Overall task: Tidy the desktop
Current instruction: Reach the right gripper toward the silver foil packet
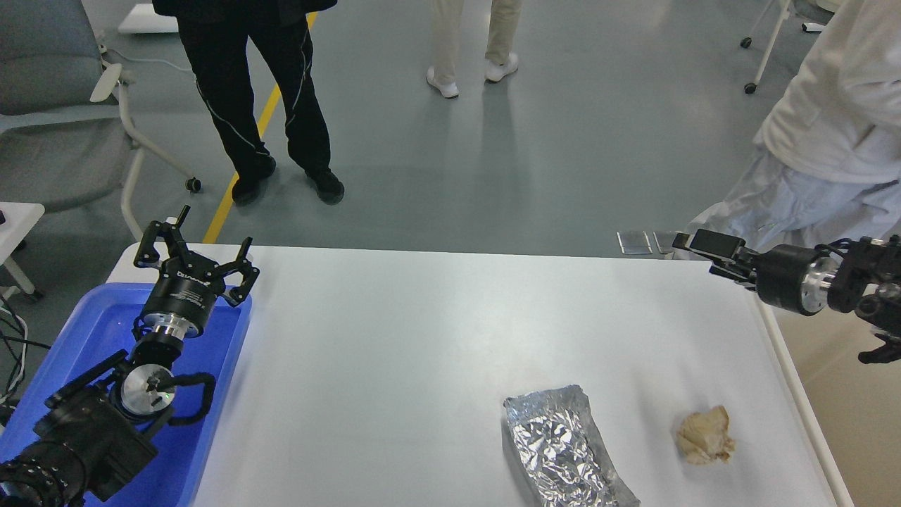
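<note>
The white desktop [422, 331] fills the middle of the head view. A crumpled sheet of silver foil [563, 451] lies on it near the front right. A crumpled beige paper ball [704, 435] lies just right of the foil. My left gripper [196, 255] is open and empty, above the far edge of the blue tray [98, 317]. My right gripper [712, 255] points left over the desktop's far right corner, well above and beyond the paper ball. It is seen side-on; its fingers look apart and hold nothing.
An off-white bin with a beige inside [845, 422] stands against the desktop's right edge. Three people stand on the grey floor beyond the table; one in light clothes [830, 141] is close to my right arm. A grey chair [56, 105] is at far left.
</note>
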### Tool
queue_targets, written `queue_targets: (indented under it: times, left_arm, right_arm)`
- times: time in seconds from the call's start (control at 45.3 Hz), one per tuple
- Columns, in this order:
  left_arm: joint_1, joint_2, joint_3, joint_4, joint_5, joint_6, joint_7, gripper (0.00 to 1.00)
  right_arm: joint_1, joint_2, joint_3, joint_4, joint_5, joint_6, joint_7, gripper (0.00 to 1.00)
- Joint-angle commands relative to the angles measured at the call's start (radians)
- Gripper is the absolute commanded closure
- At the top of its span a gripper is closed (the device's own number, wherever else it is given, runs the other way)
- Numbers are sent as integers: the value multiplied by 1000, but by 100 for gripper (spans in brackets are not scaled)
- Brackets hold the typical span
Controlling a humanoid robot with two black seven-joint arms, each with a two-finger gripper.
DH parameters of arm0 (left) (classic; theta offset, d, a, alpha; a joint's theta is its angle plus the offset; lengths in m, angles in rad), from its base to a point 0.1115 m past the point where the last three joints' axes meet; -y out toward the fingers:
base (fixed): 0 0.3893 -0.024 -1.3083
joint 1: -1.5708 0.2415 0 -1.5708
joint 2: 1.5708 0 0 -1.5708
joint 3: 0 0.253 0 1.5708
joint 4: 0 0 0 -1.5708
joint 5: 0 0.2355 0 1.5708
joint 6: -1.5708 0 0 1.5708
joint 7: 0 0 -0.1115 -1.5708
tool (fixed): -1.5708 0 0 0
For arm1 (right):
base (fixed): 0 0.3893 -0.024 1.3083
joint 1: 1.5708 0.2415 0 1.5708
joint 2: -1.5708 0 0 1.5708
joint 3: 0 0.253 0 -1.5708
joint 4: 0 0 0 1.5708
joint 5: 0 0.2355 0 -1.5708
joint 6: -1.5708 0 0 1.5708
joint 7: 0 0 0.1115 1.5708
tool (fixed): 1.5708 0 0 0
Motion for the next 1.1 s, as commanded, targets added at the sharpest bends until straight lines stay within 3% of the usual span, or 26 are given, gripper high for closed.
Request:
queue_targets:
  times: [0.0,0.485,0.772,1.081]
  left_arm:
    - [0,0,0,0,0,0,0,0]
    - [0,0,0,0,0,0,0,0]
    - [0,0,0,0,0,0,0,0]
    - [0,0,0,0,0,0,0,0]
  right_arm:
    - [179,-68,-312,189,-53,6,-5,1]
    - [200,0,-378,301,-253,9,-5,1]
    - [184,148,-414,281,-256,5,-5,1]
    - [81,199,-412,206,-258,-3,-4,1]
